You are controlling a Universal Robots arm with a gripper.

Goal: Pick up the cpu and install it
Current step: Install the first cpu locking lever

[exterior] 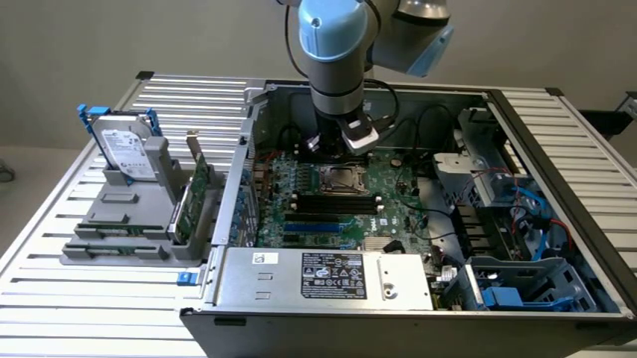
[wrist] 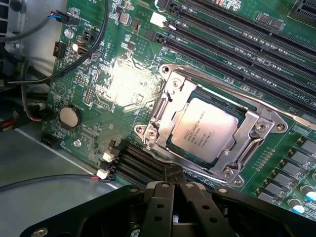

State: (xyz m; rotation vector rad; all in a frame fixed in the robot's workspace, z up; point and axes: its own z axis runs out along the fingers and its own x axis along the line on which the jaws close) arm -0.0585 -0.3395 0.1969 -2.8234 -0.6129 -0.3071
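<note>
Arm: we are looking at the arm [exterior: 333,45] reaching down from above into the far middle of the open computer case [exterior: 557,142], over the motherboard [exterior: 398,216].
Gripper: in the wrist view we are seeing the gripper [wrist: 173,190] with its two black fingers [wrist: 159,207] pressed together, nothing between them.
Cpu: we are finding the cpu [wrist: 204,129] already sitting in its socket, pale silver top facing up, with the metal socket frame [wrist: 170,101] lying around its edges; in the exterior view the same spot is showing as a small square [exterior: 341,179] just below the wrist.
Gap: the closed fingertips are hovering just beside the socket, apart from the chip and not touching it.
Board details: a round coin battery [wrist: 69,116] is lying well apart from the socket, and long black memory slots [wrist: 237,44] are running along its other side.
Outside the case: on the exterior view's left, we are seeing a grey holder [exterior: 130,224] on the slatted table [exterior: 60,306], carrying a hard drive [exterior: 127,153] and upright green cards [exterior: 199,190].
</note>
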